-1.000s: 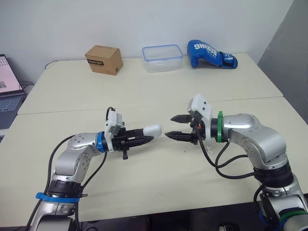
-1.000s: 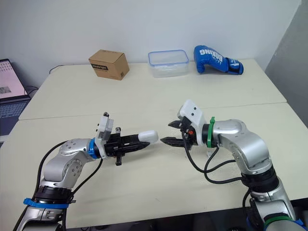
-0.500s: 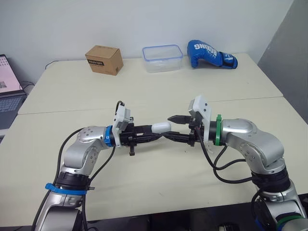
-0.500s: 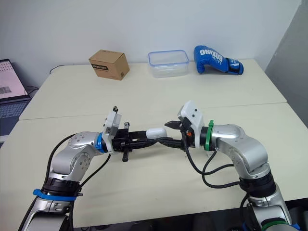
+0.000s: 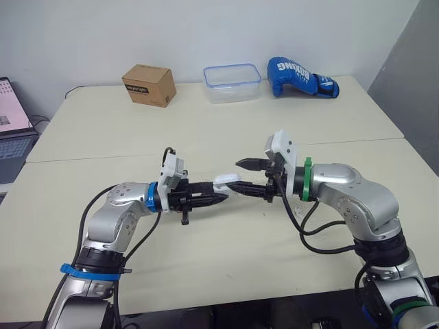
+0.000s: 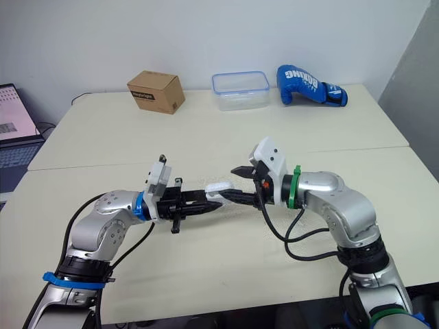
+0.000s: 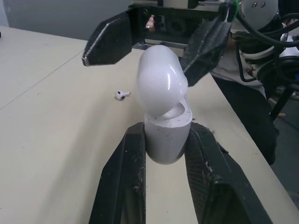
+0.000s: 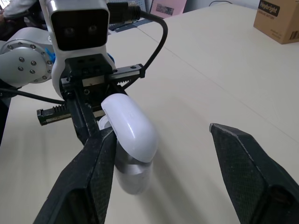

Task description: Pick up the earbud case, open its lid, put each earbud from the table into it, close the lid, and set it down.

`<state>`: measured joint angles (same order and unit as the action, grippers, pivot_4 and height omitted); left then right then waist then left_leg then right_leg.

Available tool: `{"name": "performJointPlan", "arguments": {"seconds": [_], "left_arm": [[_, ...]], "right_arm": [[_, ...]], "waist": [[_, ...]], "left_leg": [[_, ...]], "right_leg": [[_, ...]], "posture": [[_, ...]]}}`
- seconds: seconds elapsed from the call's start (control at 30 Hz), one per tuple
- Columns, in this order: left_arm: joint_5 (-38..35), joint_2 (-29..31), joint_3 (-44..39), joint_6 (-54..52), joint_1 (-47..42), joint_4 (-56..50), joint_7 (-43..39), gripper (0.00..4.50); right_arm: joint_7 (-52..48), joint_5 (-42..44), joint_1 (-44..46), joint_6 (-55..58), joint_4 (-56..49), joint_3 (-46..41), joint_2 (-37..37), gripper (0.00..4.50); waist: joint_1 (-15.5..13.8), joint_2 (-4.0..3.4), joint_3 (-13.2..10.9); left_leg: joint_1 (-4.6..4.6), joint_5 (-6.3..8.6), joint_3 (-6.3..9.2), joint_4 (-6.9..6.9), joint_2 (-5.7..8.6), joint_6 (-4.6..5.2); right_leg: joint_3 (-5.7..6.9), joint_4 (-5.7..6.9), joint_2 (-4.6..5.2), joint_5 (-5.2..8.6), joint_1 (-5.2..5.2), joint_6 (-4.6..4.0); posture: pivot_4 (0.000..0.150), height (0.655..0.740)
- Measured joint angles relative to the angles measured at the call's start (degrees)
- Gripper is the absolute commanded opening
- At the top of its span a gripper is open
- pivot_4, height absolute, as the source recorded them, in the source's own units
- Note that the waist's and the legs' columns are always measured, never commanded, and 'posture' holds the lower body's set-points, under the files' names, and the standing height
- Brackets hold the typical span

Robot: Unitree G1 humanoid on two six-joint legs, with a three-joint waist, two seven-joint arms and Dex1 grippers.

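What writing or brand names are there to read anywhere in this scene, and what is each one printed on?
"BOXING": white letters on the blue boxing glove at the far side of the table.
"Heybright": label on the cardboard box, as far as it can be made out; the small print and barcode beside it are too small to read.
Laptop screen: it shows content, too small to read.

Glossy white on the plastic earbud case [image 7: 163, 112] and the tiny earbud [image 7: 122, 94], pale cream on the tabletop [image 5: 206, 130]. Tan on the cardboard box [image 5: 147, 84], blue with white lettering on the boxing glove [image 5: 300, 77], a blue rim on the clear tub [image 5: 232, 92].
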<state>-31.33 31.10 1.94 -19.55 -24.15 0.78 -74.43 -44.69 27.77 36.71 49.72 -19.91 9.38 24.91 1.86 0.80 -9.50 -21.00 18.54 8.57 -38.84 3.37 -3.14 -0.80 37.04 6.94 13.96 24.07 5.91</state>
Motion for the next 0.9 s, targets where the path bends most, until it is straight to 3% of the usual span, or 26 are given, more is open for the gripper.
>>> {"name": "performJointPlan", "arguments": {"seconds": [0.5, 0.7, 0.9], "left_arm": [[0.3, 0.0, 0.0, 1.5, 0.6, 0.8, -0.1, 0.81], [0.9, 0.1, -0.2, 2.8, 0.5, 3.1, 0.0, 0.81], [1.0, 1.1, -1.7, 3.6, -0.2, 3.7, 0.1, 0.81]], "right_arm": [[-1.2, 0.8, 2.1, -0.2, 1.2, 0.0, 1.2, 3.23], [-5.0, 1.6, 5.6, 3.9, 3.0, -0.4, 11.5, 3.23], [-9.1, -4.8, 6.3, 6.1, 7.7, 5.6, 25.5, 3.23]], "waist": [[0.0, 0.00, 0.0], [-0.1, 0.00, 0.0], [0.0, 0.00, 0.0]], "left_leg": [[0.00, 0.00, 0.01, 0.01, 0.00, 0.00], [-0.01, 0.00, -0.01, 0.01, 0.01, 0.01], [-0.01, 0.01, -0.08, 0.03, -0.02, 0.02]], "right_leg": [[0.00, -0.01, 0.00, 0.00, 0.00, 0.00], [0.01, -0.04, 0.00, 0.00, -0.01, 0.00], [0.00, -0.06, 0.00, 0.00, 0.00, 0.00]], "posture": [[0.150, 0.7307], [0.150, 0.7307], [0.150, 0.7307]]}}
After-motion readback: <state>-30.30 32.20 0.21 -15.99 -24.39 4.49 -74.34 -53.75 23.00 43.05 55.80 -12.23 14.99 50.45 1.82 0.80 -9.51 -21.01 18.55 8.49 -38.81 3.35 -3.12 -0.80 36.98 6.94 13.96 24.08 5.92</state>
